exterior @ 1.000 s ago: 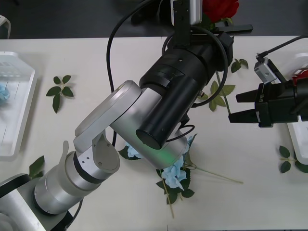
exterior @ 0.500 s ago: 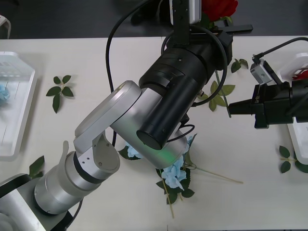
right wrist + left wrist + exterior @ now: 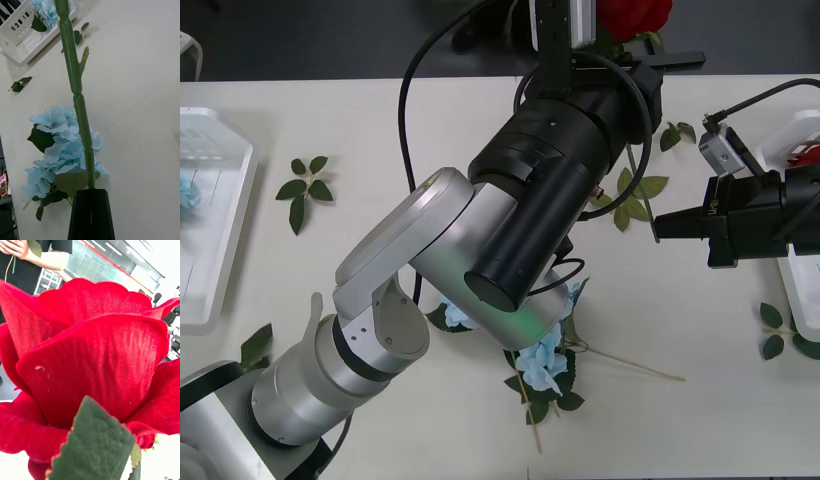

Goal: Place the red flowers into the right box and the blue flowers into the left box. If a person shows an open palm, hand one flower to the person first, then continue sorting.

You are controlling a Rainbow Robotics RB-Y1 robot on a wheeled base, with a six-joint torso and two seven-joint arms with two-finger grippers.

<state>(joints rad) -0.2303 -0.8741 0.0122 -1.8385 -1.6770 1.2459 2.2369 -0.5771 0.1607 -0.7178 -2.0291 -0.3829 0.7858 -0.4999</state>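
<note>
The right pincer [image 3: 662, 225], spread a second ago, now clamps the stem of the red flower [image 3: 635, 15] over the counter [image 3: 720, 340]. The bloom sits at the far edge by the left pincer [image 3: 650, 62]. It looks like a handover toward the right box [image 3: 798, 290]. A blue flower [image 3: 542, 365] waits nearer.

No readable text, brand, number or sign is to be found in any view, only a small marking on the right pincer and a meter's lit display, both too small to read.
</note>
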